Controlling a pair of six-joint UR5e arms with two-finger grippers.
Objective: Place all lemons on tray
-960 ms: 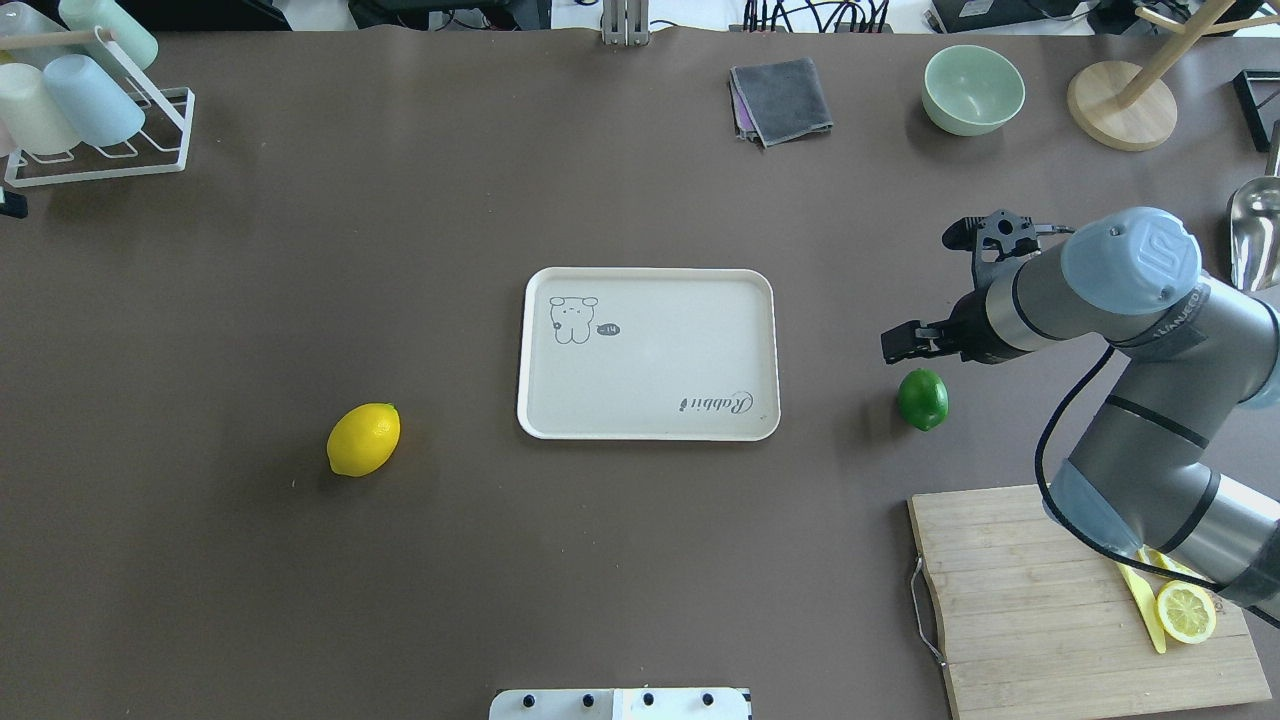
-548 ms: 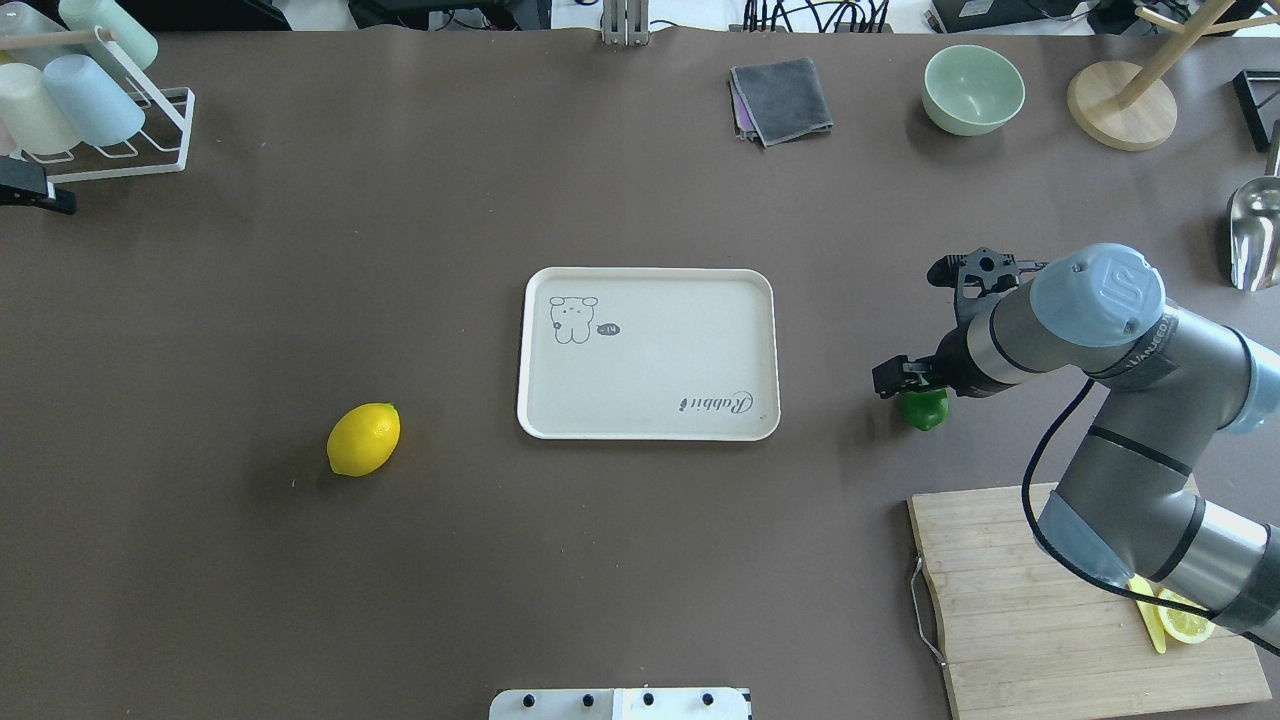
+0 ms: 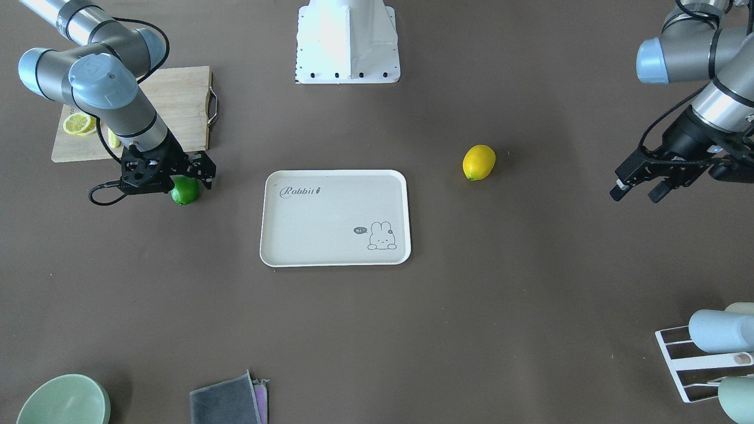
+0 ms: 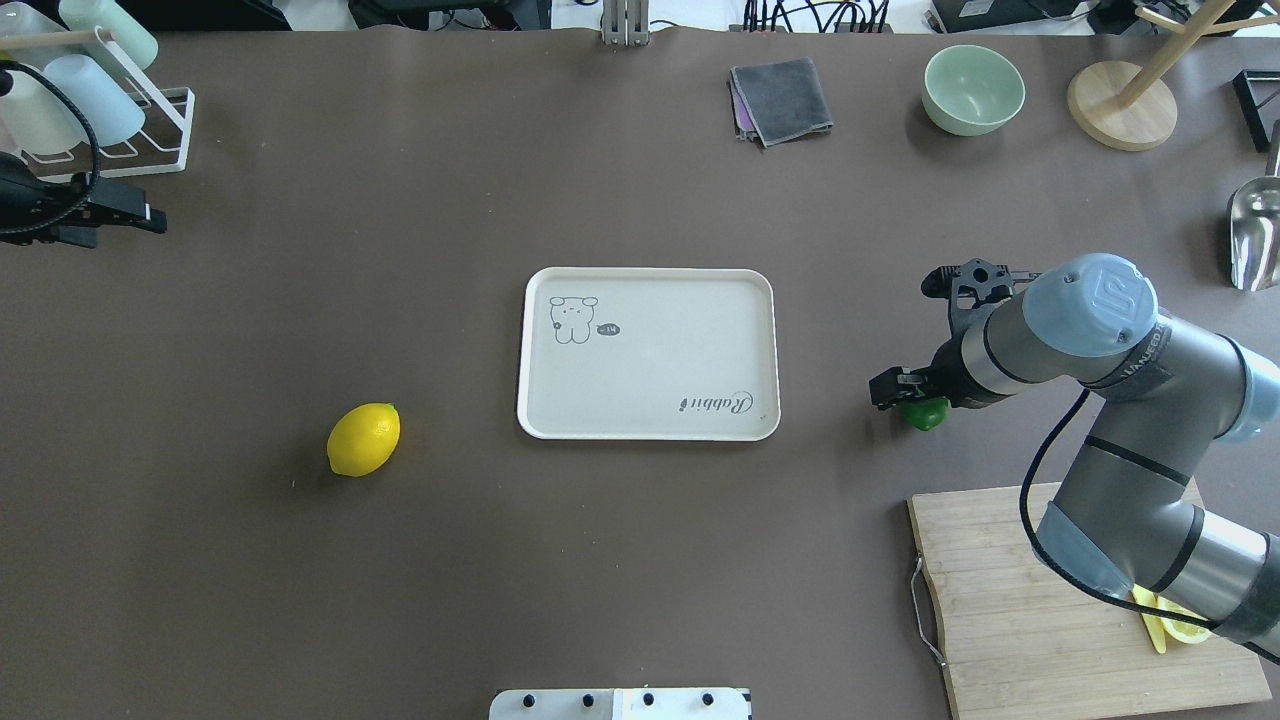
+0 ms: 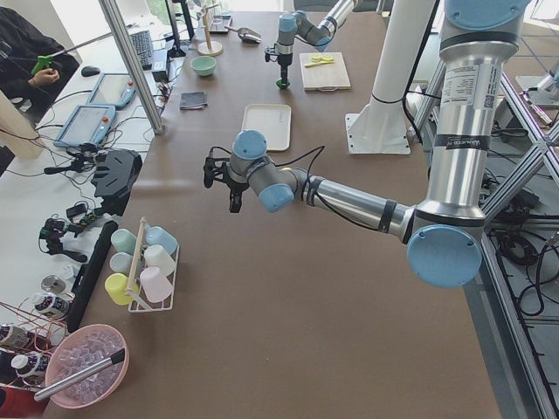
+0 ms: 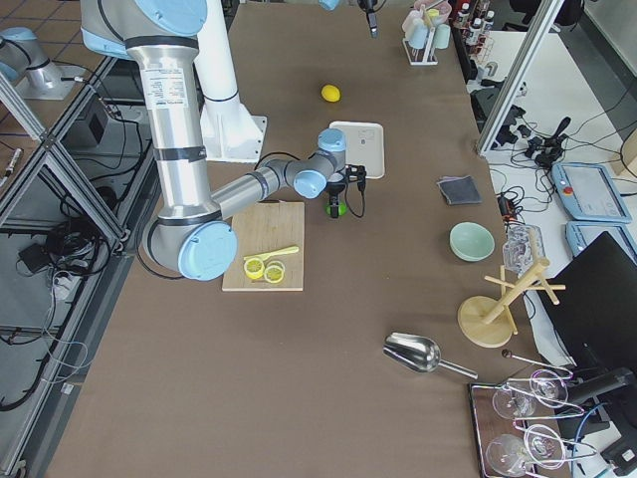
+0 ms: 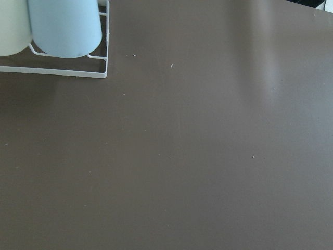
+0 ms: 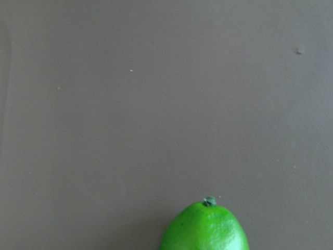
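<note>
At the tray's 3 o'clock (overhead view): the green lemon (image 4: 925, 414) lies on the table, near the tray's right rim but apart from it.
Right gripper (image 4: 905, 392): it is low over the green lemon with its jaws spread to either side of the fruit. No squeeze shows, and the fruit looks to rest on the table. This is probably the grasp step of the first pick.
Why so held: the jaws straddle the fruit's narrow waist, which suits a smooth oval that would roll out of an end-on pinch. In the right wrist view the stem end points to the top of the picture.
Yellow lemon (image 4: 363, 439): it is at the tray's 8 o'clock, well apart from it, lying on its side with nothing touching it.
Left gripper (image 3: 635, 193): it hangs in the air at the tray's 10 o'clock with its jaws apart and nothing between them. It is far from the yellow lemon, likely posed for the second pick on its own side.
Tray (image 4: 660, 350): it sits flat mid-table and no lemon lies on it, so both placements remain.
Board (image 4: 1010, 600): it is at 4 o'clock and carries the slices (image 3: 78, 123), which are not task fruit.
Bowl (image 4: 973, 90): it stands upright at 1 o'clock, and nothing shows inside it.
Rack (image 4: 120, 150): it is at 10 o'clock and holds pastel cups on their sides.
</note>
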